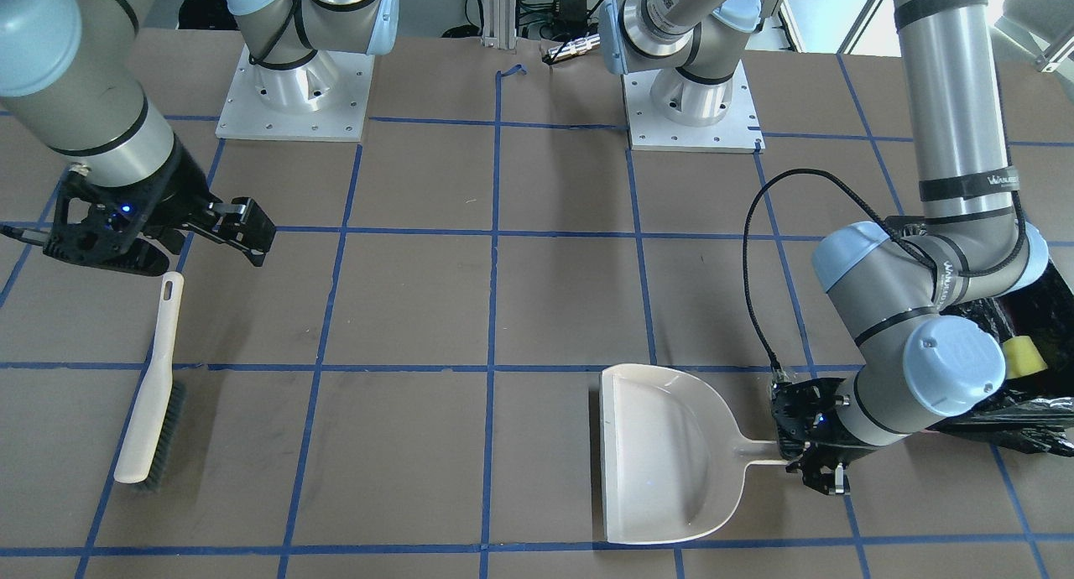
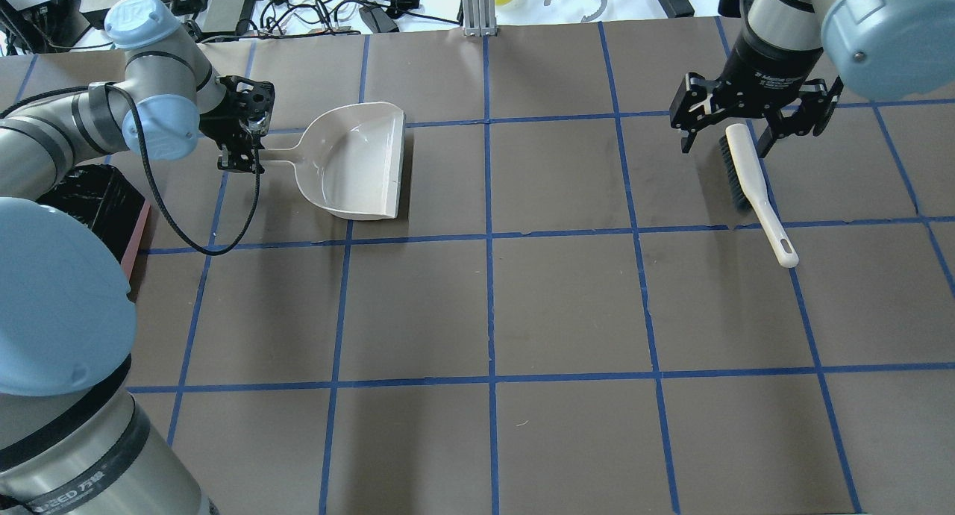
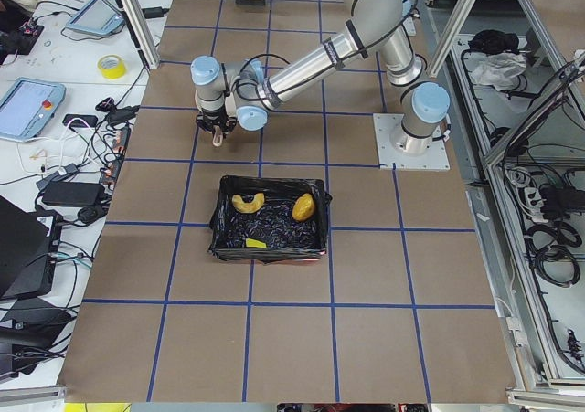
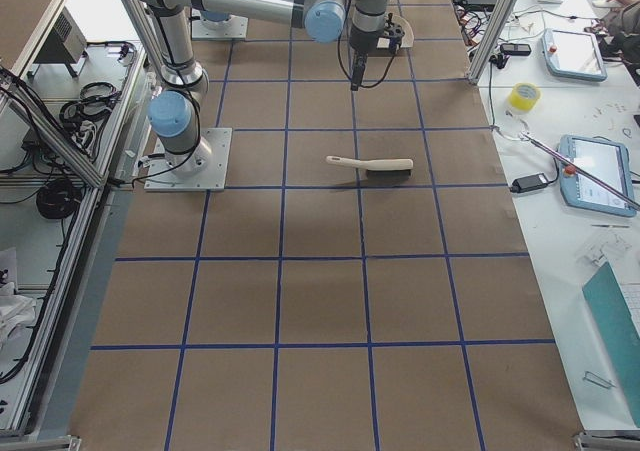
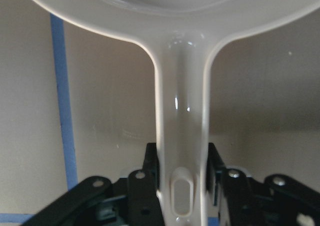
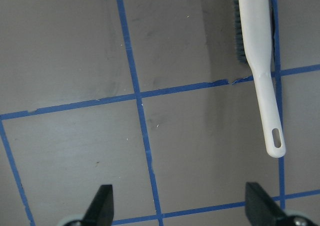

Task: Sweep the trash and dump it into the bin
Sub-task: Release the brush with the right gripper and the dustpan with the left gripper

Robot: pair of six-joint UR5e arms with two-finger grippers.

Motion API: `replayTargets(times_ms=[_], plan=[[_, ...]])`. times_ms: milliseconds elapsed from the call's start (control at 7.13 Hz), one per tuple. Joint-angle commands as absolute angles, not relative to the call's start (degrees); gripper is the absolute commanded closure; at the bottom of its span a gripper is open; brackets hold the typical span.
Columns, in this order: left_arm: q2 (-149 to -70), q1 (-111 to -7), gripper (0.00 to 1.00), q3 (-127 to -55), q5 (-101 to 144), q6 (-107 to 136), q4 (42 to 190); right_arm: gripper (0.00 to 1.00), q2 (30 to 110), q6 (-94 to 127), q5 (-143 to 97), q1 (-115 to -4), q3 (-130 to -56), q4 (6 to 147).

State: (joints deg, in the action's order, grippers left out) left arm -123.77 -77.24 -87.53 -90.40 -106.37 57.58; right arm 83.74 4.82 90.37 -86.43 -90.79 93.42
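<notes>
The bin, a tub lined with a black bag, holds the trash: a golden-brown lump, a pale crescent slice and a yellow-green wedge. The wedge also shows in the front view behind the left arm. My left gripper is shut on the handle of the whitish dustpan, which is held just above the table with nothing in it. My right gripper is open and empty, hovering high above the table beside the brush.
The brush lies on the table by the robot's right, handle toward the robot. The bin stands beside the left arm's elbow. Blue tape lines grid the brown table. Cables and tablets lie beyond the far edge.
</notes>
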Motion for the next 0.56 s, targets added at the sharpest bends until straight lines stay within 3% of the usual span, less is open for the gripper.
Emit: replayTargets(times_ms=[0,421], plan=[[-123.5,-77.9,1.0,-87.8,-94.3,-108.5,57.8,0.03,85.9,6.1,90.0,-88.9,-91.0,93.2],[-122.3,-77.9,1.0,-87.8,-94.3,-105.0,57.7,0.01,86.7,6.1,86.7,-88.9,-91.1,93.0]])
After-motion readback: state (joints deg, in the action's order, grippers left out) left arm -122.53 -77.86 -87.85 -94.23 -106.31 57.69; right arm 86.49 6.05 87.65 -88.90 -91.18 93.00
